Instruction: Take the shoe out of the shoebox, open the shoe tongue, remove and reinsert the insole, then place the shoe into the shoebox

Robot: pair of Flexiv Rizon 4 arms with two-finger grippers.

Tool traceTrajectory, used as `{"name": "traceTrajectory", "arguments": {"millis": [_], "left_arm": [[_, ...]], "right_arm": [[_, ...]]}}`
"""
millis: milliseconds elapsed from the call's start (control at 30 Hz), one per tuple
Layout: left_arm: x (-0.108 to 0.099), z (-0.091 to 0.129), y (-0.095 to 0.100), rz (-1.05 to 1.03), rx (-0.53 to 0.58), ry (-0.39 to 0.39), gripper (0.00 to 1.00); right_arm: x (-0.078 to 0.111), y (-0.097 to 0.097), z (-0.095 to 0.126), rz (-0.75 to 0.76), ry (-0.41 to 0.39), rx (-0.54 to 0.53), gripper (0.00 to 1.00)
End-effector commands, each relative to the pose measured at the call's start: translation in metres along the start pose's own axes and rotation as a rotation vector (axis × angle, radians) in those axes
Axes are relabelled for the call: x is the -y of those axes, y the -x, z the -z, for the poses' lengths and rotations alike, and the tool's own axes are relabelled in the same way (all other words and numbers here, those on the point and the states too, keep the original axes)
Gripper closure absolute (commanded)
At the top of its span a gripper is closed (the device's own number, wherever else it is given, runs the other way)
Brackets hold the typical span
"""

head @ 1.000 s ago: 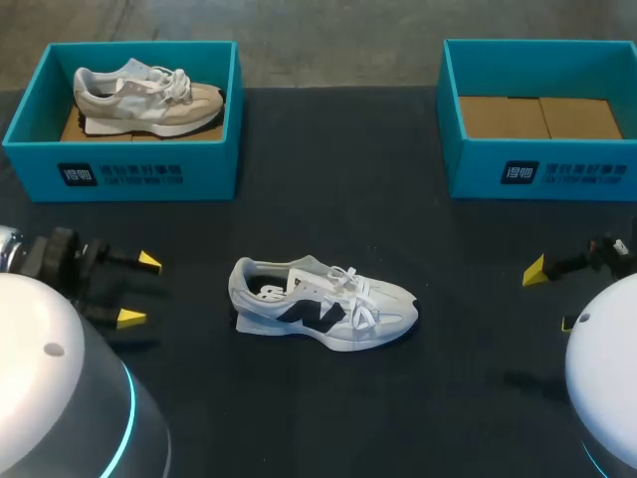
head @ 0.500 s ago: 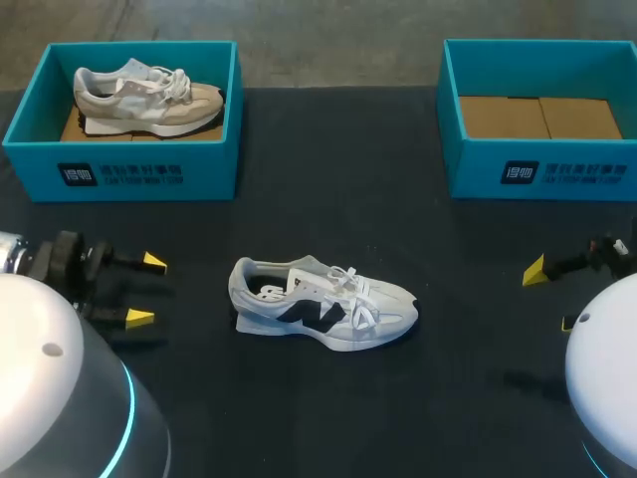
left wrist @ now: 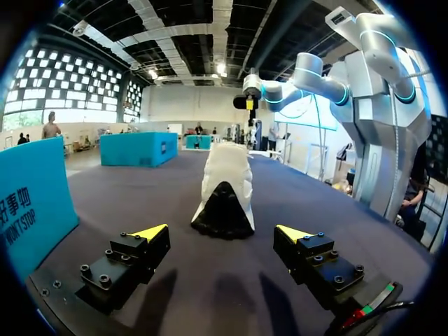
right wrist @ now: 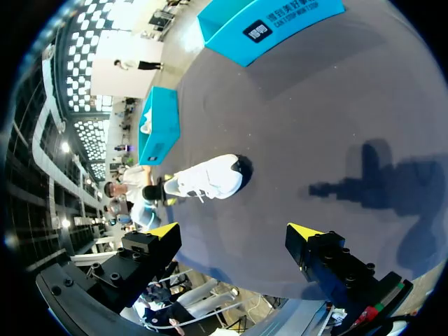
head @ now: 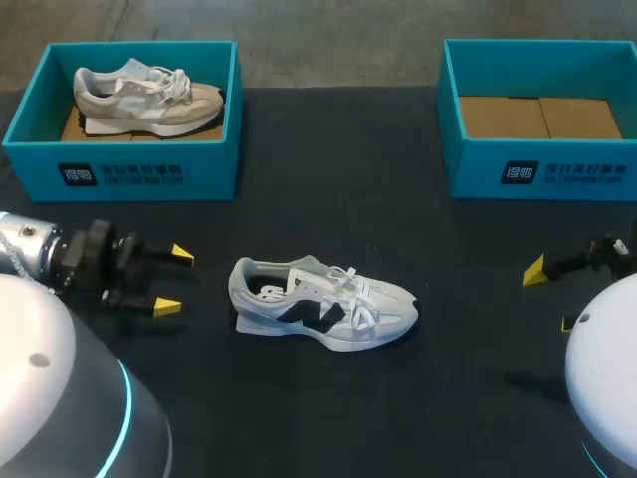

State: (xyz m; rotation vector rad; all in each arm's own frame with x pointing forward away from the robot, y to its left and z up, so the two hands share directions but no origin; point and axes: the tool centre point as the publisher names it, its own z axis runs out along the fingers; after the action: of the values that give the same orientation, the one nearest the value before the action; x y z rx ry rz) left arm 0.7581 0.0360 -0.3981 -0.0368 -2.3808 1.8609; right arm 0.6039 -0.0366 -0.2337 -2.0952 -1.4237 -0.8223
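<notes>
white shoe (head: 323, 317) bears dark side mark; left shoebox (head: 211, 171) carries black print.

Head cam high behind, looks down on table (head: 328, 179); both wrist cams face centre shoe (left wrist: 225, 178).

Backdrop here is just the table (head: 328, 418): black matte top, looks like cloth, filling most of the head view. Its far edge runs straight across the back. I read the light as overhead and diffuse, since the surface is evenly lit. From the left wrist view the top takes a soft sheen toward its far side. From the right wrist view, soft-edged shadows (right wrist: 364, 175) lie on it, darker at the core.
</notes>
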Motion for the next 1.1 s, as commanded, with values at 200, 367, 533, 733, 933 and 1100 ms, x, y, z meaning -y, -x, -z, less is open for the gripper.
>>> {"name": "traceTrajectory", "arguments": {"millis": [200,367,533,733,933,1100], "left_arm": [[-0.001,-0.014,0.010,0.001,0.001,-0.007,0.00],[0.002,-0.020,0.009,-0.006,-0.010,-0.023,0.00],[-0.002,-0.027,0.007,-0.008,-0.009,-0.015,0.00],[0.000,-0.038,0.003,-0.019,0.000,-0.008,0.00],[0.001,-0.049,-0.003,-0.028,0.000,-0.005,0.00],[0.000,-0.054,-0.003,-0.028,0.003,-0.011,0.00]], "right_arm": [[0.011,0.000,0.007,-0.001,0.016,0.001,0.00],[0.011,0.000,0.007,-0.001,0.016,0.001,0.00],[0.011,0.000,0.007,-0.001,0.016,0.001,0.00],[0.011,0.000,0.007,-0.001,0.016,0.001,0.00],[0.011,0.000,0.007,-0.001,0.016,0.001,0.00],[0.011,0.000,0.007,-0.001,0.016,0.001,0.00]]}}
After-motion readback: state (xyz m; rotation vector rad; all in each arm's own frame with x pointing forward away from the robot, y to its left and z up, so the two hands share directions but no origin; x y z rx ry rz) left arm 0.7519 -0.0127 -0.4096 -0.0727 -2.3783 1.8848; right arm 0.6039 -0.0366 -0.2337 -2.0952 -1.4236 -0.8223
